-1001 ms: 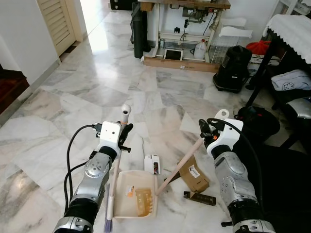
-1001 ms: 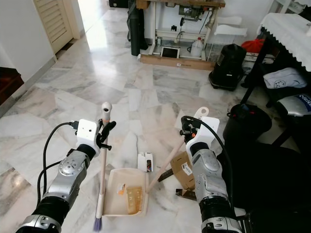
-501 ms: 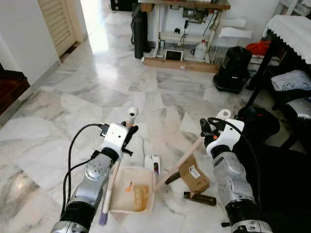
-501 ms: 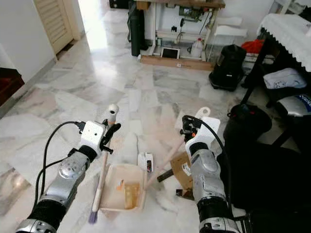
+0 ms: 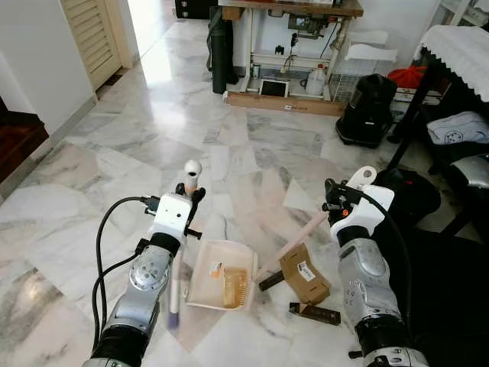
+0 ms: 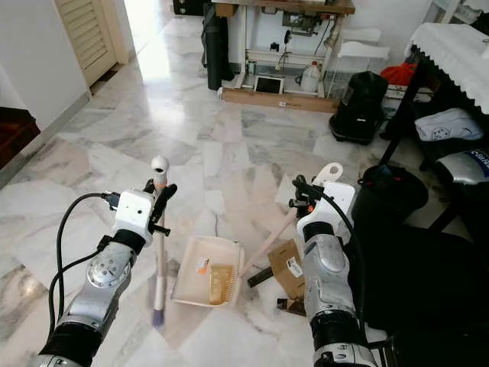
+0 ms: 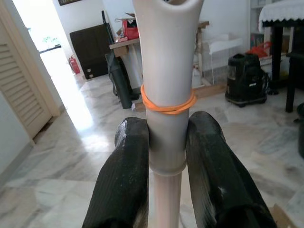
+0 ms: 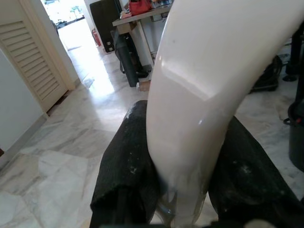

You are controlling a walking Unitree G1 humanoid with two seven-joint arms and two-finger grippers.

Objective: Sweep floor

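Observation:
My left gripper [image 5: 191,196] is shut on the white top of a broom handle [image 7: 167,95], just below an orange rubber band. The broom [image 5: 176,275] stands nearly upright, its purple bristles on the marble floor left of the dustpan. A cream dustpan [image 5: 223,277] is held off the floor ahead, holding a tan comb-like piece [image 5: 235,287] and a small orange scrap. Its long pinkish handle [image 5: 294,245] slants up to my right gripper [image 5: 337,200], which is shut on the handle's white end [image 8: 190,104]. A brown cardboard box [image 5: 304,274] and a dark bar [image 5: 315,313] lie right of the pan.
A black vacuum [image 5: 367,107] and a long cardboard box [image 5: 283,101] stand at the back by a workbench. A dark round bin [image 5: 409,191], a black table with a white cloth [image 5: 458,38] and a chair crowd the right. A louvered door [image 5: 88,34] is far left.
The dustpan has been lifted and carried farther from me and to the right, toward the cardboard box. The broom has swung from a slant back to nearly upright, left of the pan.

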